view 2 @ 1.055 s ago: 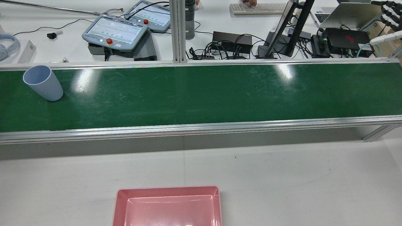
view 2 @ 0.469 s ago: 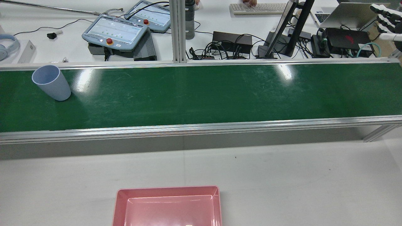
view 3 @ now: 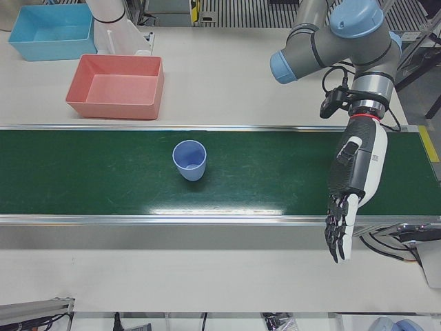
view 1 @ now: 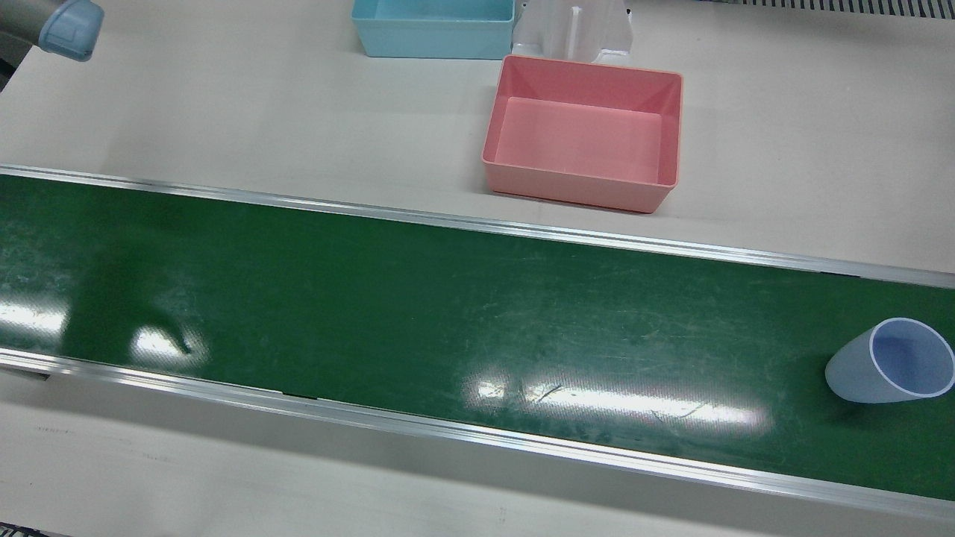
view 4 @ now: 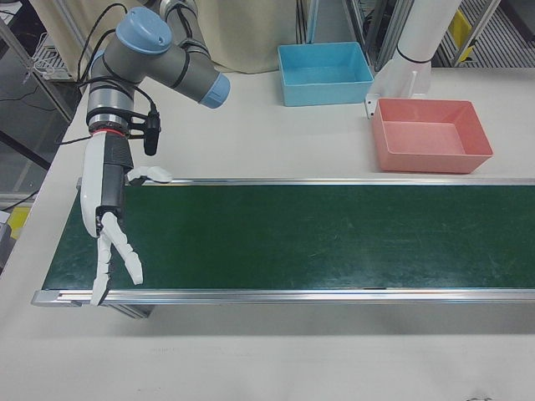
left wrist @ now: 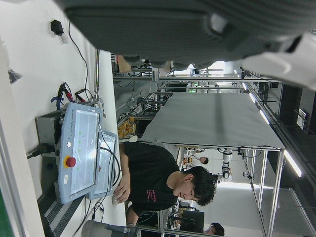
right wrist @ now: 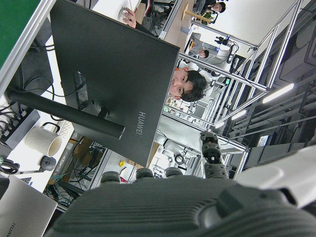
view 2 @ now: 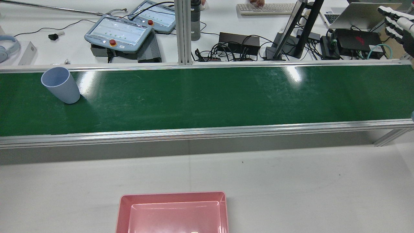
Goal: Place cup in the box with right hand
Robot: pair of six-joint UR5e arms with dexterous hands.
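A light-blue cup [view 2: 60,84] stands upright on the green belt [view 2: 210,97], far to the left in the rear view; it is also the cup [view 1: 891,362] at the right end in the front view and the cup [view 3: 189,160] in the left-front view. The pink box [view 1: 574,188] sits empty on the white table beside the belt, seen again as the pink box [view 2: 173,194]. My right hand [view 4: 109,225] hangs open over the belt's opposite end, far from the cup, and shows as the right hand [view 2: 396,21]. My left hand [view 3: 351,193] hangs open, fingers pointing nearly sideways, holding nothing.
A blue box [view 1: 433,30] and a white arm pedestal [view 1: 574,30] stand behind the pink box. Beyond the belt lie two teach pendants [view 2: 118,32], a monitor stand [view 2: 297,29], cables, and a keyboard with a person's hand [view 2: 257,3] on it.
The cup has travelled along the belt toward the middle, rightward in the rear view. My right hand has shifted slightly at that view's upper right edge.
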